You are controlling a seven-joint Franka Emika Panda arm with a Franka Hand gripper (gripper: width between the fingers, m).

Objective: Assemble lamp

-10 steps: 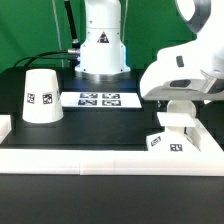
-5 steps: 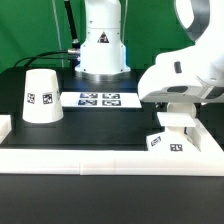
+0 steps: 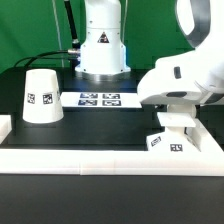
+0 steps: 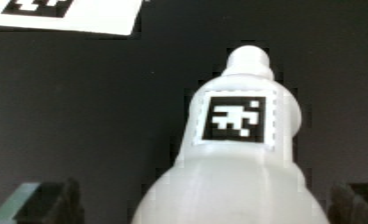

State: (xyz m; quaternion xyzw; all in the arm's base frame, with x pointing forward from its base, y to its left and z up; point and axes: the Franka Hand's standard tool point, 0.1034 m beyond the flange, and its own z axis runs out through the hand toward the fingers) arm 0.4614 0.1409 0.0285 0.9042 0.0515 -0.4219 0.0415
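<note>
Claw (image 4: 200, 196) is spread wide, nothing gripped, and it hangs right over the bulb (image 4: 234, 120), whose rounded body sits between the two fingers with the narrow tip pointing away. On the exterior view's right the base (image 3: 165, 143) waits under the arm; the shade (image 3: 40, 95) stands well apart on the left of the surface (image 3: 100, 125). Looks like the bulb pick-up: next, drop lower, stay centred, then squeeze.
</note>
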